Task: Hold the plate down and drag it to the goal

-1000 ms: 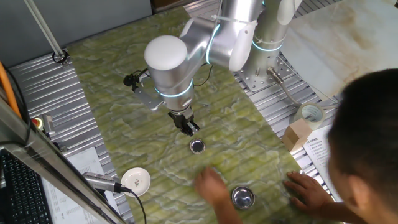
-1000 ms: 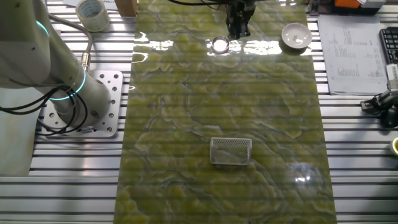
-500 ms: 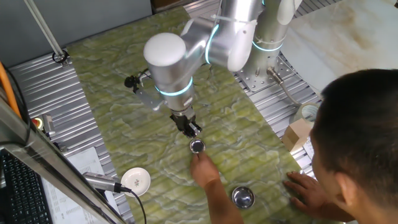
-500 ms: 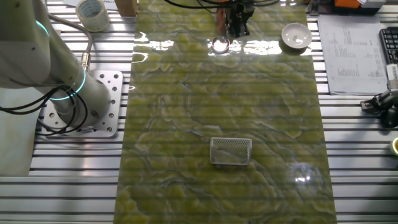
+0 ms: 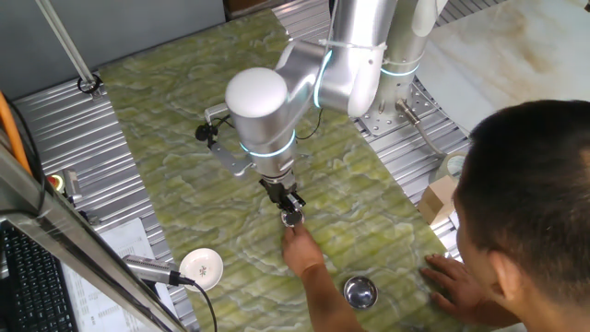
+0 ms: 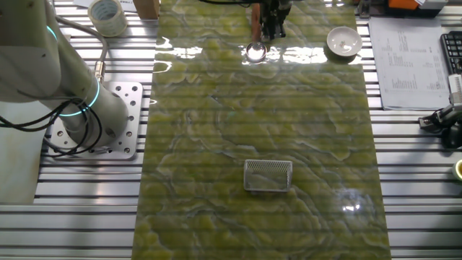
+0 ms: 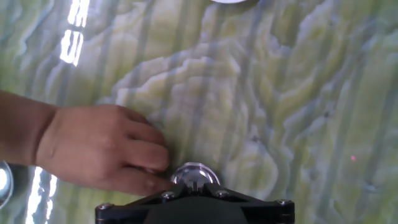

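Note:
The plate [image 5: 293, 219] is a small shiny silver dish lying on the green marbled mat. My gripper [image 5: 290, 207] stands right over it, fingers together and tip still some way above its far rim. From the other fixed view the plate [image 6: 255, 50] glints at the mat's far end, with the gripper [image 6: 266, 32] just behind it. In the hand view the plate [image 7: 194, 175] sits directly at the tip of the gripper [image 7: 194, 185], half hidden by the hand's black body. A person's hand [image 7: 99, 149] touches the plate's left side with its fingertips.
A larger metal bowl [image 5: 359, 292] lies near the mat's front edge. A white round disc [image 5: 201, 266] is at the front left. A wire mesh basket [image 6: 268, 175] stands mid-mat. The person's head [image 5: 530, 203] and other hand [image 5: 452, 277] crowd the right side.
My gripper has moved from just beside the plate to right over it. The person's hand has reached in from the bowl's side and now touches the plate.

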Controlling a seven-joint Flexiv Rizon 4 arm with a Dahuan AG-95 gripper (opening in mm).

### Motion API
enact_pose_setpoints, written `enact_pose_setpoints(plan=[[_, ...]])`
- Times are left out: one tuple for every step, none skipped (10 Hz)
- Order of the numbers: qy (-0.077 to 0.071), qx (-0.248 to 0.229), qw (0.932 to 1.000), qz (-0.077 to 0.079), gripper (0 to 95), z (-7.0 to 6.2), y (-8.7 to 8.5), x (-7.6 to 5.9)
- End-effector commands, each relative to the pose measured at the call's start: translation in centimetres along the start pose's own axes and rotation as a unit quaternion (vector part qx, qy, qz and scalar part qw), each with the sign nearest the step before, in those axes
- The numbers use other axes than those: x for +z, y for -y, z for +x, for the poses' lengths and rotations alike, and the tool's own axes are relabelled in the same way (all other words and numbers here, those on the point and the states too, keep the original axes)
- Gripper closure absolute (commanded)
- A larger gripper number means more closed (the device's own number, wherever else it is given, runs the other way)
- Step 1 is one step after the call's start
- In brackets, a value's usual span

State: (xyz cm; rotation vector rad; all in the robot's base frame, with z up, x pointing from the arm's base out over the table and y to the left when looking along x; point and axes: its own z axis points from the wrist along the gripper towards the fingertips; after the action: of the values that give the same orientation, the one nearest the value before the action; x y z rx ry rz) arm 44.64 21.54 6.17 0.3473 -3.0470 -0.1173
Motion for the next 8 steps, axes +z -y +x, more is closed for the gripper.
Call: enact_pose_setpoints(plan=[[0.002,0.003,1.0,0.0,95.0,0.0,-0.04,0.53],[0.002,0.004,1.0,0.001,95.0,0.15,-0.11,0.66],[0.001,0.005,1.0,0.001,95.0,0.26,-0.12,0.73],[0.001,0.007,1.0,0.001,95.0,0.38,-0.16,0.82],[0.002,0.01,0.9999,0.002,95.0,0.38,-0.16,0.82],[0.007,0.011,0.9999,0.003,95.0,0.38,-0.16,0.82],[0.004,0.011,0.9999,0.003,95.0,0.38,-0.16,0.82],[-0.005,0.011,0.9999,0.002,95.0,0.38,-0.16,0.82]])
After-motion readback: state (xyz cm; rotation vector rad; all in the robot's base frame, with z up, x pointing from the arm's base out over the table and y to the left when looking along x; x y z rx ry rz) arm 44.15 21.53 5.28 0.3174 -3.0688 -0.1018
